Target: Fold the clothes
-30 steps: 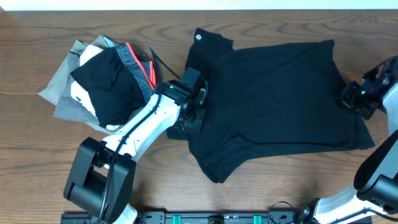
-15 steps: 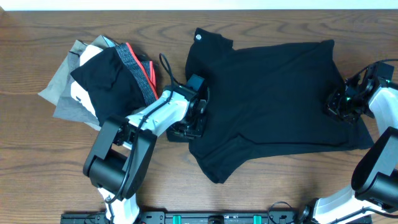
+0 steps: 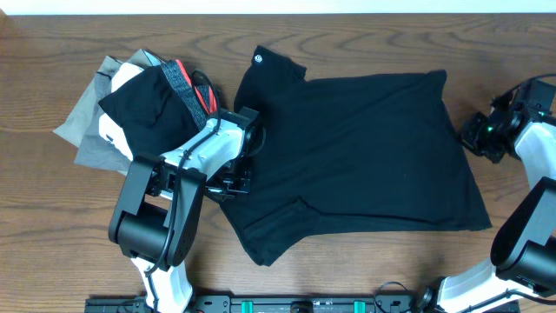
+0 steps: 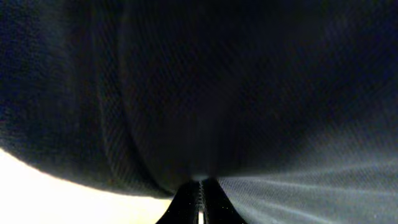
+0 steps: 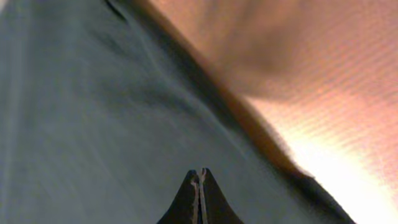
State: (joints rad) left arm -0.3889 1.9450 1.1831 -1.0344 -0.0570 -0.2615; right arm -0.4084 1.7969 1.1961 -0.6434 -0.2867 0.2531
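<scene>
— Left claw is clamped tight on the black shirt's left edge, isn't it?
— Yes. We see cloth filling its wrist view, and the whole shirt now lies further left than a moment ago, near the pile of other clothes.
— And our right claw?
— Closed, with nothing between its fingers. It now sits just off the right edge, no longer on the cloth.
— So we are dragging it into place. It lies spread on the table, with no fold made yet.
</scene>
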